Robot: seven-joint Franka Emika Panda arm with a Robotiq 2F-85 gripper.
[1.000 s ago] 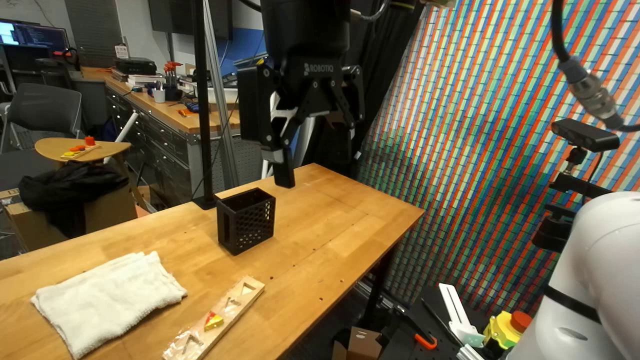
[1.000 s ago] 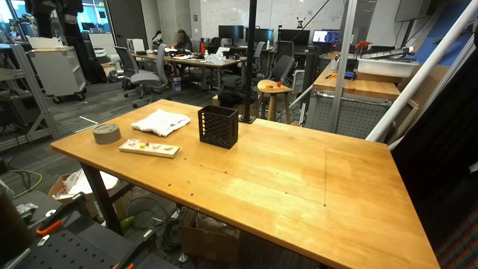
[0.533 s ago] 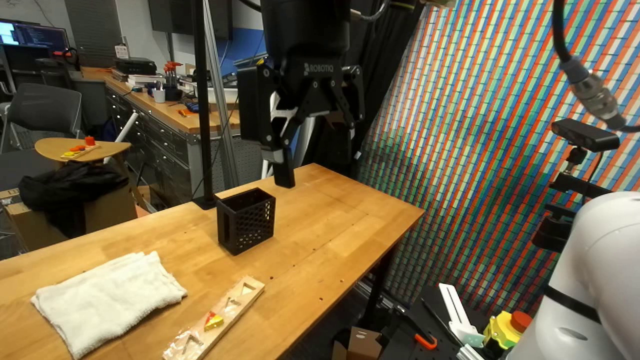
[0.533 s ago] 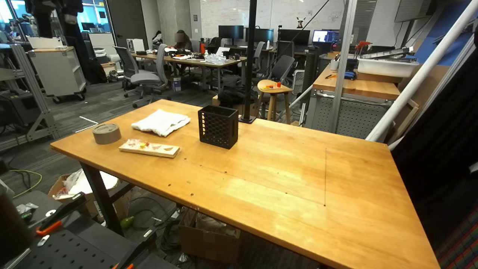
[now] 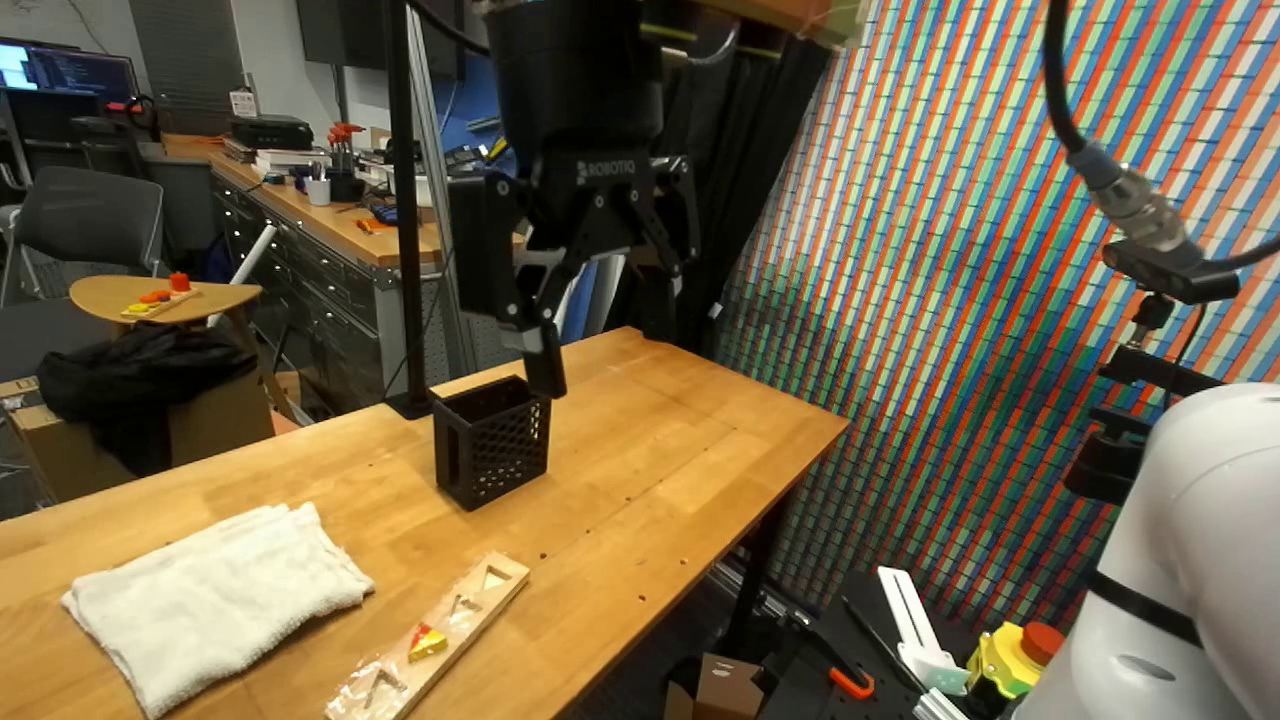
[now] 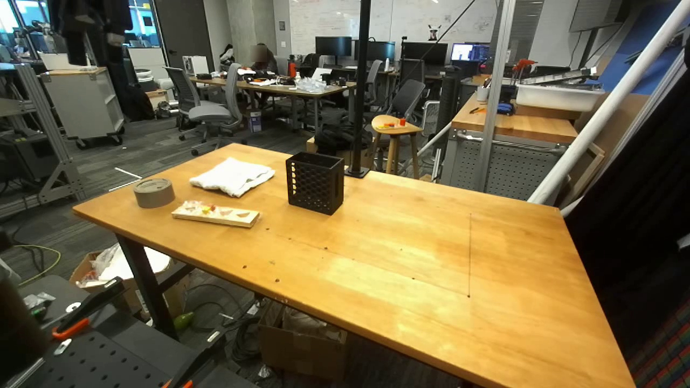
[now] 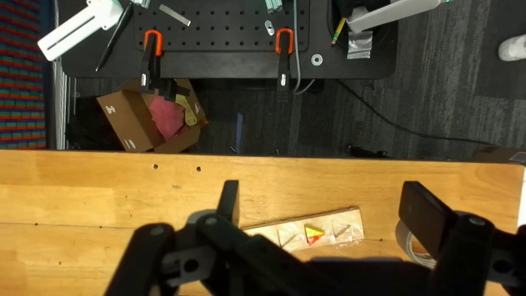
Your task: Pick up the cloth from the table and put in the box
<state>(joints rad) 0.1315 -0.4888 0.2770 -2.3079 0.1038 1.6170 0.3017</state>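
The cloth is white and folded. It lies flat on the wooden table in both exterior views, cloth (image 5: 215, 600) and cloth (image 6: 233, 176). The box is a black upright basket with perforated walls and an open top, box (image 5: 505, 450) and box (image 6: 315, 186), standing beside the cloth. My gripper (image 5: 600, 345) is open and empty, held high above the table. It shows only partly in an exterior view (image 6: 94, 51), at the top left. In the wrist view its spread fingers (image 7: 324, 203) have nothing between them. Cloth and box do not show in the wrist view.
A wooden puzzle board (image 5: 440, 640) with a yellow-red piece lies near the cloth, also in the wrist view (image 7: 349, 226). A tape roll (image 6: 154, 193) sits near the table's end. A black post (image 6: 360, 108) stands at the table's edge behind the box.
My gripper has moved down and a little to the left in the exterior view that shows it large, after half a second of no motion. It stays open. The cloth and box have not moved.
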